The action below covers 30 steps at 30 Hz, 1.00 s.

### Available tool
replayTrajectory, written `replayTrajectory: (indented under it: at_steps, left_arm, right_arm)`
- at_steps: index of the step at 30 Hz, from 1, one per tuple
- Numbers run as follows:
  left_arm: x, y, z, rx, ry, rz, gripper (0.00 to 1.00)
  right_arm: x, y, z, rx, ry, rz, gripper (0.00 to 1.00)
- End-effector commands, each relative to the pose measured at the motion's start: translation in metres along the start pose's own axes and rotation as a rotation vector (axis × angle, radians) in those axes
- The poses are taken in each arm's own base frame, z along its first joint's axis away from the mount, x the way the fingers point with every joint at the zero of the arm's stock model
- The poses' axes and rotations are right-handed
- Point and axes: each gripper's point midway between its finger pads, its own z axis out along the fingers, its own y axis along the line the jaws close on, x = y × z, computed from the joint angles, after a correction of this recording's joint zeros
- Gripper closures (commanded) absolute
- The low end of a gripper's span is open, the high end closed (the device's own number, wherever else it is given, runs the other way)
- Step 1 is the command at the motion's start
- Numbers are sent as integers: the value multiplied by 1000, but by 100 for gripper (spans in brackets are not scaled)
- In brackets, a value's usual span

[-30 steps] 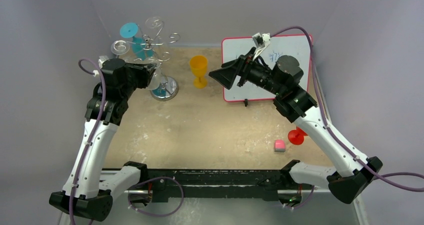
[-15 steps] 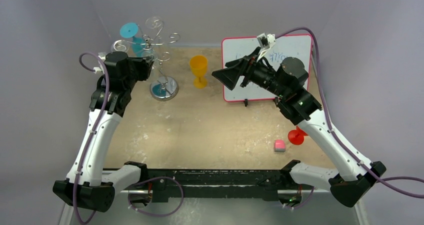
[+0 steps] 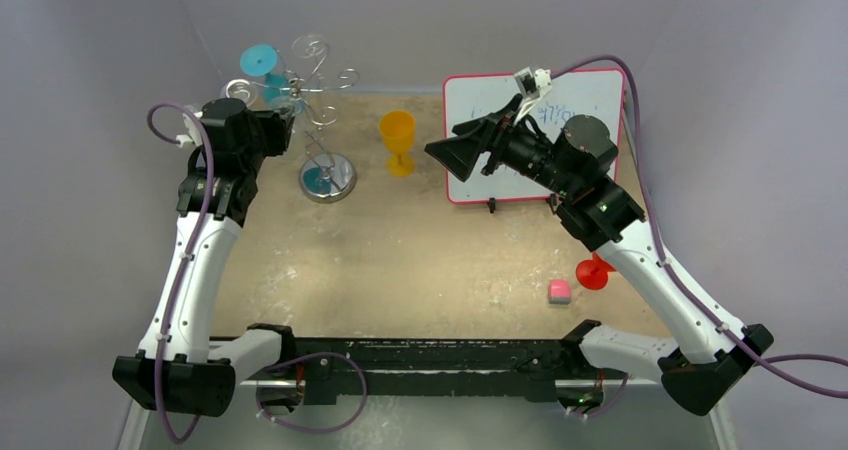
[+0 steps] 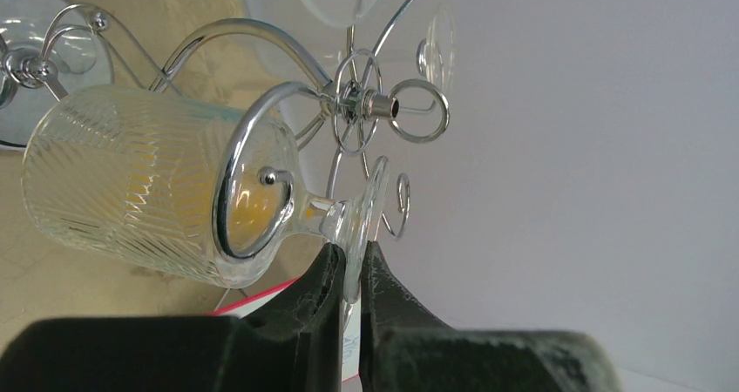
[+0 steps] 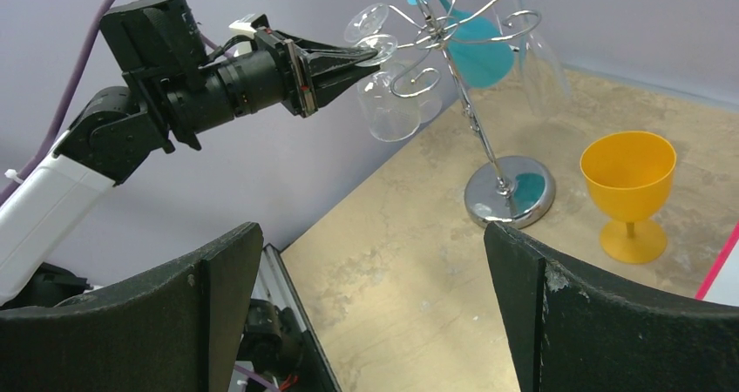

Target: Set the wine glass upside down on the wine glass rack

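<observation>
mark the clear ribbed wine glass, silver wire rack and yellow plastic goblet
clear ribbed wine glass (image 4: 131, 183), left wrist view, bowl
silver wire rack (image 5: 490, 202), right wrist view, round base
yellow plastic goblet (image 5: 629, 172), right wrist view, bowl

Wine glass (image 4: 131, 183): clear glass; bowl pressed with a fine herringbone rib pattern, stem and foot smooth.
Wine glass rack (image 4: 357, 104): bright polished metal wire; round base mirror-shiny.
Left gripper (image 4: 350, 266) fingers (image 4: 318, 309): black, matt, grainy, plastic-looking.
Yellow goblet (image 5: 627, 170): opaque plastic, smooth, low sheen.
Teal goblet (image 5: 492, 57): same opaque, smooth look.
Table top (image 5: 410, 261): beige, mottled, dull, scuffed.
Whiteboard (image 3: 595, 90): glossy white face, red rim.
</observation>
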Motion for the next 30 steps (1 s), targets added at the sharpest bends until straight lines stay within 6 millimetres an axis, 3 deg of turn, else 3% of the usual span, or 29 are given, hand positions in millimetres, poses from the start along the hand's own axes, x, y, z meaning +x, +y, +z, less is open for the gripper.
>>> replayTrajectory:
  at_steps: [1, 13, 30]
  left_arm:
    - [-18, -62, -12, 216, -44, -66, 100]
    - [-44, -51, -9, 186, -135, -53, 100]
    - [-53, -46, -22, 174, -175, -27, 100]
  right_arm:
    - [-17, 7, -7, -8, -64, -40, 0]
    - [-15, 5, -3, -14, -58, -48, 0]
    - [-13, 4, -3, -12, -54, -52, 0]
